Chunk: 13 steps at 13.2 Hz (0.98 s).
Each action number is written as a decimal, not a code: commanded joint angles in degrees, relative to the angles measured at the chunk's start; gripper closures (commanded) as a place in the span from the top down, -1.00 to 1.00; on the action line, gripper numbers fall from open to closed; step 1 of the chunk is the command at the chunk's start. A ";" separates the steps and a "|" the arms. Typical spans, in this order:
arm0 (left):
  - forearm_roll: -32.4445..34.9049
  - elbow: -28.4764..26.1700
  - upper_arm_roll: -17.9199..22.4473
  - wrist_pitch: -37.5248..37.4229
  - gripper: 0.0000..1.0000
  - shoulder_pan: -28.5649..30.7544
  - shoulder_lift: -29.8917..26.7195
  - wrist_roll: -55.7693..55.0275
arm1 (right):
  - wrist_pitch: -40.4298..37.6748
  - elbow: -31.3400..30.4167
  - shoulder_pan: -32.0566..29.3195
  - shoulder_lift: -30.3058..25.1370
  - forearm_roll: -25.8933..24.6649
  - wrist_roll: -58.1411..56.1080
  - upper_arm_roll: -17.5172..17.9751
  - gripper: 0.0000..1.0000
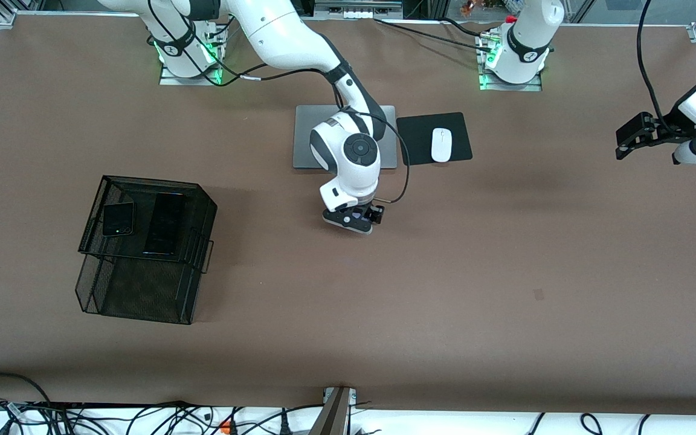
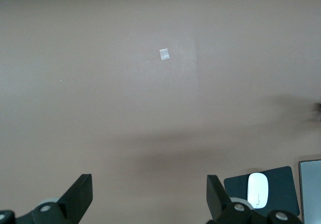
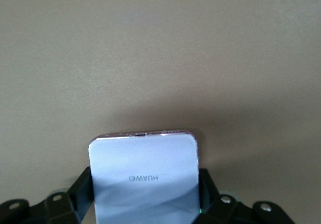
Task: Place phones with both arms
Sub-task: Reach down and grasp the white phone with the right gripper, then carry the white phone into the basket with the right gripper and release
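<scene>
Now right tool [image 3: 144, 196] closing on squarish pale lavender-white phone [image 3: 145, 171], HUAWEI-lettered; left tool [image 2: 149, 196] spread wide.

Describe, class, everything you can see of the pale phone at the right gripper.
The pale lavender-white phone is small and squarish with rounded corners, a smooth matte face printed HUAWEI, and a thin pinkish metallic edge with small slots. It sits between the fingers of the right gripper, which are closing on its two side edges. The front view shows it low over the bare brown table, nearer the camera than the grey laptop; whether it touches the table cannot be told.
</scene>
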 commanded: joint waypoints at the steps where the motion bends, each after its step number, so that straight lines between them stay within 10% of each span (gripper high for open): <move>1: -0.81 1.36 0.07 -1.38 1.00 0.04 0.17 0.11 | -3.29 1.62 -0.53 -1.38 -0.90 -1.91 -0.12 -0.63; 7: -0.81 1.54 0.07 -1.38 1.00 0.13 0.26 0.11 | -24.01 1.89 -5.08 -15.69 -0.37 -16.81 -6.96 -0.63; 13: -0.90 4.25 0.07 -3.65 1.00 -0.23 2.01 0.02 | -33.02 1.98 -24.23 -21.52 -0.81 -47.21 -8.55 -0.63</move>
